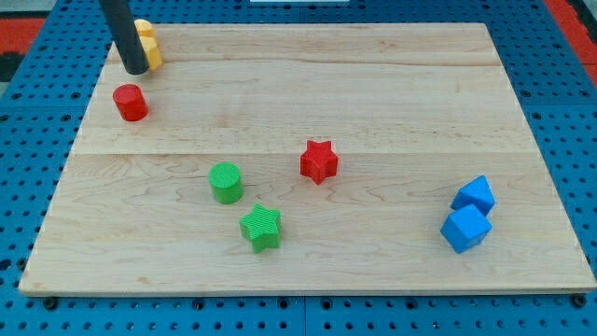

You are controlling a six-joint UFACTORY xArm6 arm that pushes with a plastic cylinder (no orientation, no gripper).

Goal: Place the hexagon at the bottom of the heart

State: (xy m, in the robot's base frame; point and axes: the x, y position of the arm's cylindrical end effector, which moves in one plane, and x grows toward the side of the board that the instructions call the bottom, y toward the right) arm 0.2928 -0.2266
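The wooden board (308,93) carries no writing or brand. My tip (136,69) grasps nothing; it touches the yellow block (146,44), perhaps the heart, at the view's top left. The red cylinder (131,102) stands just below: light, stiff, probably sliding easily.

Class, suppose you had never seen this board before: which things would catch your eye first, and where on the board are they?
Probably the dark rod at the view's top left, with my tip right beside the partly hidden yellow block and just above the red cylinder. Next, the two blue blocks touching each other at the right, near the bottom edge. In the middle sit a red star, a green cylinder and a green star.
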